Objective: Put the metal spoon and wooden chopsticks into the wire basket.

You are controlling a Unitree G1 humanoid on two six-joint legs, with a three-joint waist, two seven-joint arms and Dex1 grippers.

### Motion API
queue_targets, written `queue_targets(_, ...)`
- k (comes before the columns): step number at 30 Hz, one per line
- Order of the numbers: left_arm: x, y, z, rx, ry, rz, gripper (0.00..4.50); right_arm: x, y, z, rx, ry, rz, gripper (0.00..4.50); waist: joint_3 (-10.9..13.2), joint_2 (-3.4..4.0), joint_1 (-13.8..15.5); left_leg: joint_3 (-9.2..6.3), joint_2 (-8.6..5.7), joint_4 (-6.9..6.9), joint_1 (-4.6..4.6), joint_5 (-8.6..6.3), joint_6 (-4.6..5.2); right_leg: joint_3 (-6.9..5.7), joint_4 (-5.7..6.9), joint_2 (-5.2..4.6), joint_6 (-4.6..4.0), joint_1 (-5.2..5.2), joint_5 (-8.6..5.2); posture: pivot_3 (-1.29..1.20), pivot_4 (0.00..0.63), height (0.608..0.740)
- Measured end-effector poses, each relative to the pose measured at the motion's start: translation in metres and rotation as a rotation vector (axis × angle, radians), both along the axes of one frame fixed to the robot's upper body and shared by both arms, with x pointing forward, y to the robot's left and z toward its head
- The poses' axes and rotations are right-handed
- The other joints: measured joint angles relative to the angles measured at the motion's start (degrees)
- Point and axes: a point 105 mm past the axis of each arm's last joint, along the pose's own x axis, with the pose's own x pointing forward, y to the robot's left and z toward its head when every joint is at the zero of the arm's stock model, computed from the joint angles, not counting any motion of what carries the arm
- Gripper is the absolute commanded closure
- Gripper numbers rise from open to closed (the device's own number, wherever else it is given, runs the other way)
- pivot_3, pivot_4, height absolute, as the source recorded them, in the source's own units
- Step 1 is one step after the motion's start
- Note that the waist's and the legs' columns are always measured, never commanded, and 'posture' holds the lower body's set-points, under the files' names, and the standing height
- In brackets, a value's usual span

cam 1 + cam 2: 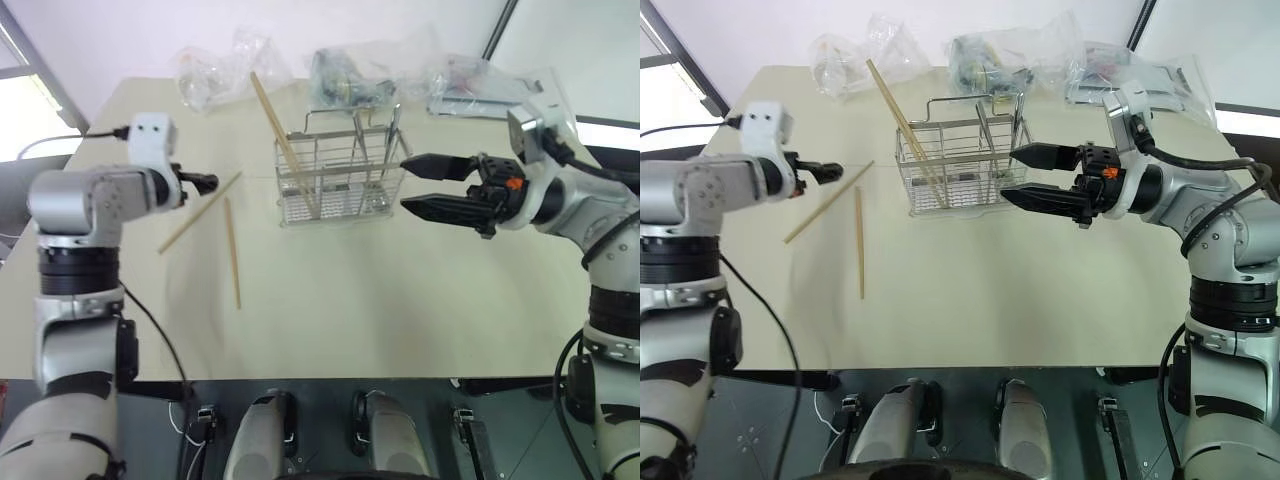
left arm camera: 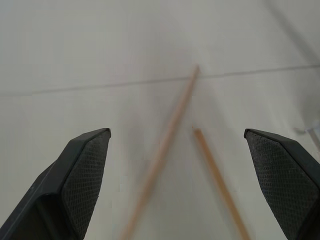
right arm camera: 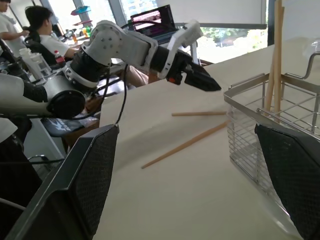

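Note:
The wire basket stands upright at the table's back centre. Two wooden chopsticks lean in its left end, poking well above the rim. A thin shiny stem rises at its right end; it looks like the metal spoon's handle. Two more chopsticks lie flat on the table to the basket's left, one slanted and one nearly straight. My left gripper hovers open just above their far ends, holding nothing. My right gripper is open and empty beside the basket's right end.
Clear plastic bags lie along the table's back edge behind the basket. The beige table ends close in front of me. In the right wrist view a seated person shows beyond the table's left side.

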Motion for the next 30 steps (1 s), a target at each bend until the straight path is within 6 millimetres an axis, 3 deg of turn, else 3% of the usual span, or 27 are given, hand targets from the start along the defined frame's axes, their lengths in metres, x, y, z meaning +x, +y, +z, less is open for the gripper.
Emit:
queue_targets(3,0.005,0.000,0.003,-0.059,0.023,0.017,0.00,0.002,-0.001,0.001,0.002,-0.005,-0.025,0.04,-0.01,-0.02,0.68,-0.05,-0.05,0.06,-0.05,-0.19,0.33,-0.03,-0.05,-0.09,0.01,0.05,0.00,0.00,0.150,0.704)
queue_targets(6,0.007,-0.010,-0.006,-0.135,0.089,0.052,0.00,0.004,-0.002,0.001,0.004,-0.007,-0.045,0.04,0.01,-0.05,1.14,-0.02,-0.08,0.10,-0.11,-0.20,0.35,-0.01,-0.09,-0.12,0.07,0.05,0.03,0.00,0.150,0.704)
queue_targets(11,0.000,-0.055,-0.024,-0.247,0.222,0.084,0.00,0.007,-0.002,-0.001,0.021,-0.004,-0.066,0.04,0.02,-0.11,1.73,-0.02,-0.08,0.13,-0.13,-0.03,0.10,-0.02,-0.05,-0.09,0.10,0.06,0.05,0.00,0.150,0.704)
queue_targets(16,-0.008,-0.061,-0.030,-0.213,0.233,0.169,0.00,0.008,-0.005,-0.006,0.023,0.009,-0.084,0.04,0.03,-0.12,1.27,0.00,-0.05,0.07,-0.03,0.01,0.03,0.00,0.01,-0.05,0.09,0.05,0.05,0.00,0.150,0.704)
queue_targets(22,-0.017,-0.059,-0.070,-0.182,0.330,0.232,0.00,0.009,-0.005,-0.007,0.030,0.006,-0.095,0.04,0.03,-0.13,1.43,-0.02,-0.04,0.08,-0.05,0.00,0.03,0.00,0.00,-0.06,0.08,0.05,0.06,0.00,0.150,0.704)
queue_targets(30,-0.013,-0.076,-0.074,-0.192,0.379,0.182,0.00,0.003,-0.004,-0.008,0.033,0.009,-0.076,0.04,0.03,-0.15,1.77,-0.02,-0.07,0.11,-0.08,-0.18,0.33,-0.01,-0.05,-0.09,0.08,0.06,0.06,0.00,0.150,0.704)
